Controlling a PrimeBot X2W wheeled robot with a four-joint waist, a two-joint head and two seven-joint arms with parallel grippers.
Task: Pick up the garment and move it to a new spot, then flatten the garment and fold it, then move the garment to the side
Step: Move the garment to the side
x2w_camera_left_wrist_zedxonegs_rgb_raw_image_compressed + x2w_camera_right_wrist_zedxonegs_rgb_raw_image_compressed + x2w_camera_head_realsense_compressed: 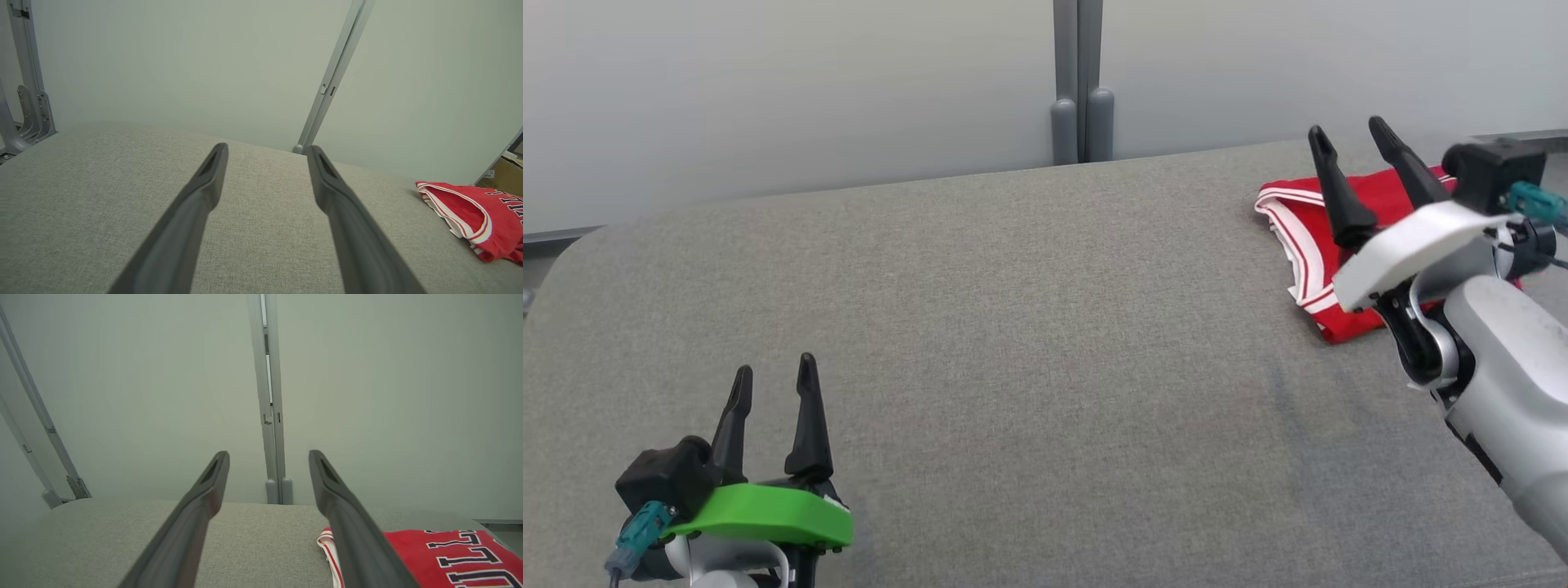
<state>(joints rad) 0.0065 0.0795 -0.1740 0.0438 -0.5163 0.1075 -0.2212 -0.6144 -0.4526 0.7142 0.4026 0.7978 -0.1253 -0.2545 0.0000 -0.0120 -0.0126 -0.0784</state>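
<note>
Garment at far right of the pad, both grippers released

Garment [1307, 245]: red jersey with white striped trim, lying in a compact heap on the grey fabric surface [1013, 327], near the far right corner. Dark letters outlined in white show on the upper face in the right wrist view [449, 555]; the word is cut off by the frame. From the left wrist view it sits well off to the right [474, 216], with an open trimmed hole facing that camera.

Right gripper [1346, 126]: fingers spread wide, nothing between them. In the head view it overlaps the jersey, its tips reaching past the cloth's far edge. Cannot tell whether any part touches the cloth. Its own camera [268, 453] looks over the jersey's left edge toward the wall, and one finger crosses in front of the striped trim.

Left gripper [774, 366]: low at the near left, green collar behind the fingers. Fingers apart and empty [266, 148], over bare fabric, well apart from the jersey.

Background: pale wall panels, with a grey upright post [1078, 82] at the seam behind the surface.
</note>
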